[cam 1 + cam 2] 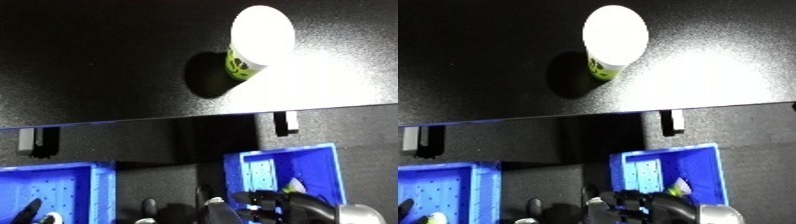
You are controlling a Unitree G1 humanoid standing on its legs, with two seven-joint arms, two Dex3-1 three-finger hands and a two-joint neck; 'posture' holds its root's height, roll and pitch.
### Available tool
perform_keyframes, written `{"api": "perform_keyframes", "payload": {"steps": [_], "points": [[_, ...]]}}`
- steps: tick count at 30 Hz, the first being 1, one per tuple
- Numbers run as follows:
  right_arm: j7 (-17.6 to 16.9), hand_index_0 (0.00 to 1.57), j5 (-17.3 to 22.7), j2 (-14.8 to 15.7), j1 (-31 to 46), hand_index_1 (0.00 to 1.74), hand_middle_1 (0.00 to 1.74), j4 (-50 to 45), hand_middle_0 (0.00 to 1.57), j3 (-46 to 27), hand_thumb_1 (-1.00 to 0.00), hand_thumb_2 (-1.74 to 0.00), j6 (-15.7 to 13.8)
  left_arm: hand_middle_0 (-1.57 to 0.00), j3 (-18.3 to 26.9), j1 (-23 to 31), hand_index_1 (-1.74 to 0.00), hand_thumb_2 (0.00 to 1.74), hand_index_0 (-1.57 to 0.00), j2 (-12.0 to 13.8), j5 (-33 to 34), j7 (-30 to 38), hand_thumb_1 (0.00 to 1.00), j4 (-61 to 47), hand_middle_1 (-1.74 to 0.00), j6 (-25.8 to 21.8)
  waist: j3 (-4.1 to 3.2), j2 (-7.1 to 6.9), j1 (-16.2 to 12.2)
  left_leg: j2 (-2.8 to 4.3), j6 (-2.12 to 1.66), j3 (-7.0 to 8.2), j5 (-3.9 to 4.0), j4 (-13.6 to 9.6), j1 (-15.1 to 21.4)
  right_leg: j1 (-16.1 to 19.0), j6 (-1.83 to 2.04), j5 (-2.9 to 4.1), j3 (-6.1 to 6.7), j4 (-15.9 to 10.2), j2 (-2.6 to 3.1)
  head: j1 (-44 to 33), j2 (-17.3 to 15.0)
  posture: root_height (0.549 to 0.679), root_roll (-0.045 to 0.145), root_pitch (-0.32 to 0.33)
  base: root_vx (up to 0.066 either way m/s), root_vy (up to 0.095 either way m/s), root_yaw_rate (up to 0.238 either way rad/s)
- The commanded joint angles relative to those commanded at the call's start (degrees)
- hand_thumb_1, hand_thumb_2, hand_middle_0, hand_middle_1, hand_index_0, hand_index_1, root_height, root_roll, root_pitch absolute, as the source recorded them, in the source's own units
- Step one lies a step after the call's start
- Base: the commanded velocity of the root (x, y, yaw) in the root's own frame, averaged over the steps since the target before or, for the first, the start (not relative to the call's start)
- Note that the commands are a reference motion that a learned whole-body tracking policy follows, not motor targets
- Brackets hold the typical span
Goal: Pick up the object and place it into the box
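A white paper cup with a green print (251,47) stands on the black tabletop (107,65) near the top, a little right of centre, brightly lit. My right hand (284,205) hangs low at the bottom right, over the near end of the right blue bin (327,165); its fingers reach leftward, relaxed, with nothing between them. A small white and green thing (680,187) lies in that bin just beyond the fingers. Only a dark bit of my left hand (31,210) shows at the bottom left, over the left blue bin (84,172).
The table's front edge (178,120) runs across the middle, with two bracket clips (284,122) (31,140) hanging below it. Both bins sit lower than the tabletop, on a dark floor.
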Motion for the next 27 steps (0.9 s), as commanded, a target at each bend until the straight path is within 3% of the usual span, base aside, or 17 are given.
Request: {"api": "perform_keyframes", "payload": {"steps": [4, 10, 14, 18, 20, 24, 27], "points": [[0.42, 0.0, 9.33, 0.77, -1.36, 0.0, 0.0, -6.93, 0.0, -4.82, 0.0, 0.0, -3.93, 0.0, 0.14, 0.6, 0.0, 0.0, 0.0, -0.84, 1.19, -0.98, 0.0, 2.23, 0.0, -1.71, -0.71, -0.01, -0.6, 0.53, -0.28, 0.36, -0.29, 0.12, -0.12, -0.05, 0.05, -0.25, 0.08, -0.09, 0.06, -0.17, 0.6, 0.632, 0.021, -0.018, 0.007, 0.007, -0.043], [-1.5, 0.0, 21.91, 4.9, -4.82, 0.0, 0.0, -14.04, 0.0, -11.74, 0.0, 0.0, -10.51, 0.0, -0.59, 1.3, 0.0, 0.0, 0.0, -3.12, 5.86, -0.73, 0.0, 3.45, 0.0, -3.72, -1.3, 0.55, -1.1, 0.96, -0.57, 0.73, -0.91, 0.71, -0.38, -0.03, 0.13, -0.53, 0.24, -0.05, 0.26, 0.91, 2.06, 0.632, 0.024, -0.016, 0.01, 0.016, -0.023], [-5.84, 0.0, 26.54, 7.74, -7.63, 0.0, 0.0, -16.98, 0.0, -15.9, 0.0, 0.0, -14.32, 0.0, -0.64, 1.67, 0.0, 0.0, 0.0, -4.32, 6.73, 0.01, 0.0, 4.42, 0.0, -3.07, -1.51, 1.26, -1.42, 1.0, -0.68, 0.89, -1.15, 1.1, -0.48, 0.07, -0.07, -0.6, 0.39, -0.04, 0.3, 1.79, 2.67, 0.632, 0.029, -0.017, 0.016, 0.035, 0.001], [-13.04, 0.0, 31.76, 11.05, -11.04, 0.0, 0.0, -19.83, 0.0, -19.3, 0.0, 0.0, -19.54, 0.0, -0.61, 1.79, 0.0, 0.0, 0.0, -5.37, 6.49, 0.18, 0.0, 6.11, 0.0, -2.88, -1.62, 2.0, -1.74, 0.83, -0.82, 1.16, -1.12, 0.94, -0.4, 0.14, -0.38, -0.64, 0.7, -0.3, 0.42, 3.54, 3.06, 0.633, 0.036, -0.017, 0.016, 0.049, -0.007], [-17.67, 0.0, 30.69, 12.27, -12.5, 0.0, 0.0, -20.45, 0.0, -20.72, 0.0, 0.0, -23.81, 0.0, -0.51, 1.84, 0.0, 0.0, 0.0, -5.8, 5.89, 0.01, 0.0, 6.24, 0.0, -2.62, -1.55, 2.39, -1.86, 0.72, -0.89, 1.33, -1.21, 1.1, -0.49, 0.08, -0.52, -0.73, 0.9, -0.21, 0.43, 4.01, 3.06, 0.633, 0.04, -0.017, 0.014, 0.062, -0.006], [-29.77, 0.0, 18.64, 11.13, -13.49, 0.0, 0.0, -18.66, 0.0, -22.8, 0.0, 0.0, -33.44, 0.0, -0.51, 2.64, 0.0, 0.0, 0.0, -6.61, 4.9, 0.39, 0.0, 4.75, 0.0, -1.59, -1.14, 3.07, -2.16, 0.58, -0.9, 1.67, -1.36, 1.43, -0.38, 0.04, -0.87, -0.82, 1.4, 0.02, 0.5, 3.6, 3.75, 0.633, 0.047, -0.021, 0.014, 0.06, -0.014], [-38.56, 0.0, 7.84, 8.83, -13.35, 0.0, 0.0, -16.44, 0.0, -23.15, 0.0, 0.0, -34.97, 0.0, -0.76, 3.74, 0.0, 0.0, 0.0, -7.39, 4.5, 0.93, 0.0, 3.66, 0.0, -1.48, -0.81, 3.29, -2.35, 0.41, -0.78, 1.81, -1.19, 1.11, 0.02, 0.2, -1.1, -0.74, 1.74, -0.19, 0.69, 3.29, 4.45, 0.634, 0.05, -0.024, 0.01, 0.04, -0.03]]}}
